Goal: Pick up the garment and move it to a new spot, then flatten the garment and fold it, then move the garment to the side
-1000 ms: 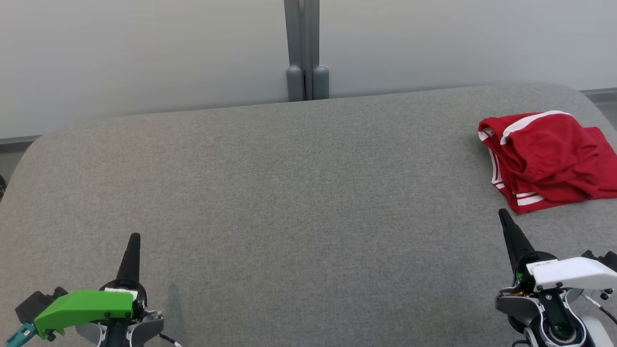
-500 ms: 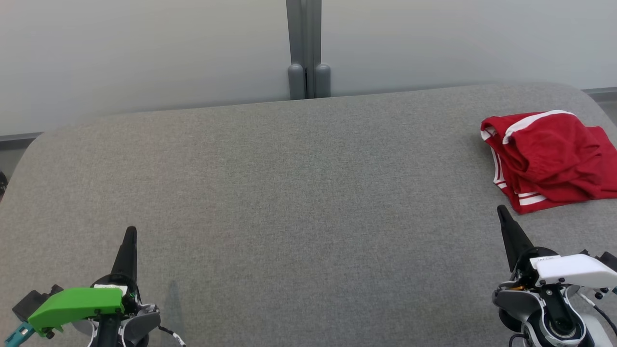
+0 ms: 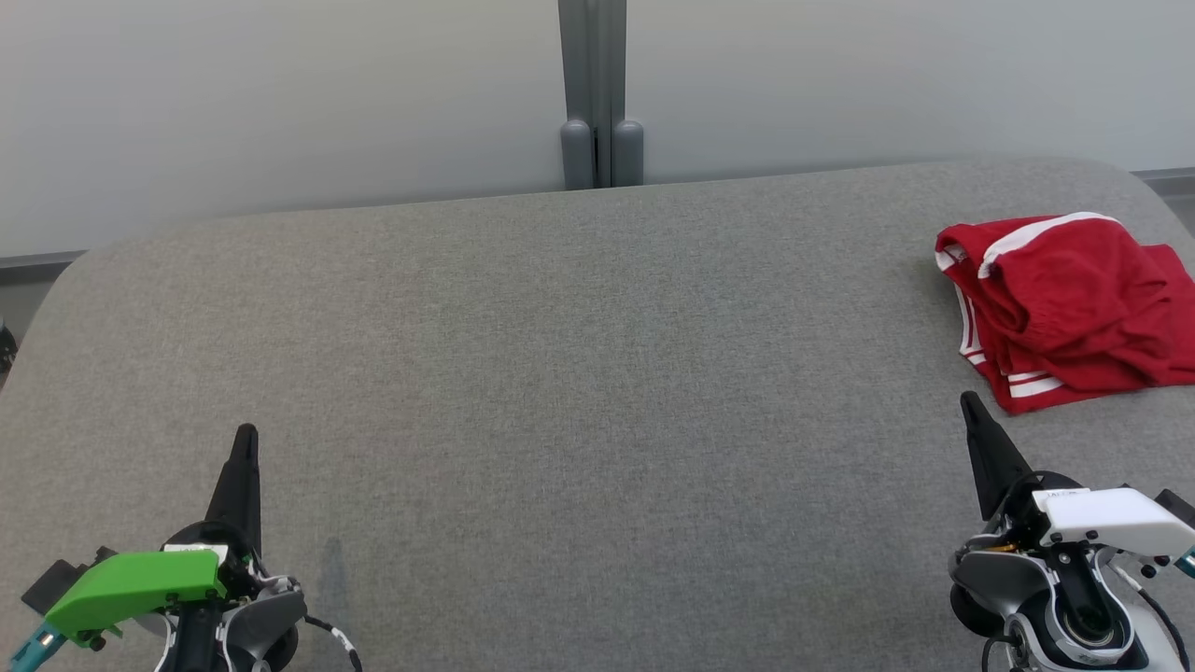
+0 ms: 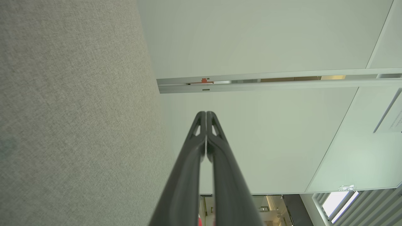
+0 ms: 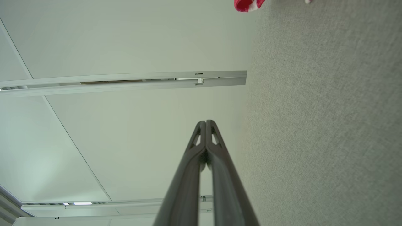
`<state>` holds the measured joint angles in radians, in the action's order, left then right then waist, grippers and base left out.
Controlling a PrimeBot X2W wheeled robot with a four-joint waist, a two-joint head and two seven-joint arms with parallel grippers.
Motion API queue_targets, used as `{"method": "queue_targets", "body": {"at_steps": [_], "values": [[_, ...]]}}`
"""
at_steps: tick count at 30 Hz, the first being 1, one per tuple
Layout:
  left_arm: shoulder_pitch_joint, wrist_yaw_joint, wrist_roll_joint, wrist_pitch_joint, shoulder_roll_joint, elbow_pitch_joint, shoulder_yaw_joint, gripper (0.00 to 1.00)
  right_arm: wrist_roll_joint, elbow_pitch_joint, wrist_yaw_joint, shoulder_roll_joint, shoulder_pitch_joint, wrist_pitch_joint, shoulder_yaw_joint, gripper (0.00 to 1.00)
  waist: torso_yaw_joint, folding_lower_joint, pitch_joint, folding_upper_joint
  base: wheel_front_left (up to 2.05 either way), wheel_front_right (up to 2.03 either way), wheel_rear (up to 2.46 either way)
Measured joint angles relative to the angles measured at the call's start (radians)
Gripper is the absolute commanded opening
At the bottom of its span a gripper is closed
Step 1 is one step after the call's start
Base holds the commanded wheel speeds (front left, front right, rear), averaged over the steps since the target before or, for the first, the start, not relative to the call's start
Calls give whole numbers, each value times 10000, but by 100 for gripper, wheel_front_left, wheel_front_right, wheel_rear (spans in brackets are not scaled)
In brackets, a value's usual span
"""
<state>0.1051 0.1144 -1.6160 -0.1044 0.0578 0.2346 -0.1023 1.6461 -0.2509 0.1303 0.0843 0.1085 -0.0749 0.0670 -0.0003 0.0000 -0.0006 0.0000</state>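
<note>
A red garment [image 3: 1074, 308] with white stripes lies bunched in a loose fold at the far right of the grey table [image 3: 579, 373]; a corner of the garment [image 5: 248, 4] peeks in at the top of the right wrist view. My left gripper [image 3: 246, 439] hovers at the lower left, shut and empty, its fingers pressed together [image 4: 206, 113]. At the lower right my right gripper [image 3: 968, 401] is shut too, tip just short of the garment's near edge, with nothing held [image 5: 206, 122].
Behind the table stands a pale wall with a grey vertical post [image 3: 597, 93] at its middle. The table's corners are rounded, and its right edge runs close past the garment.
Both grippers have shifted slightly toward the top of the head view. The picture has shifted a little, so the camera moved; the garment lies as before.
</note>
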Motion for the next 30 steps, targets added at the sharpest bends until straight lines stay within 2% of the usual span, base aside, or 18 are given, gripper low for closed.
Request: {"method": "queue_targets", "body": {"at_steps": [30], "values": [[19,12,-38,-12,-17,0,-31,0,50,-12,0,-13,19,-25,21,0,2,0,2,0,0,0,0]]}}
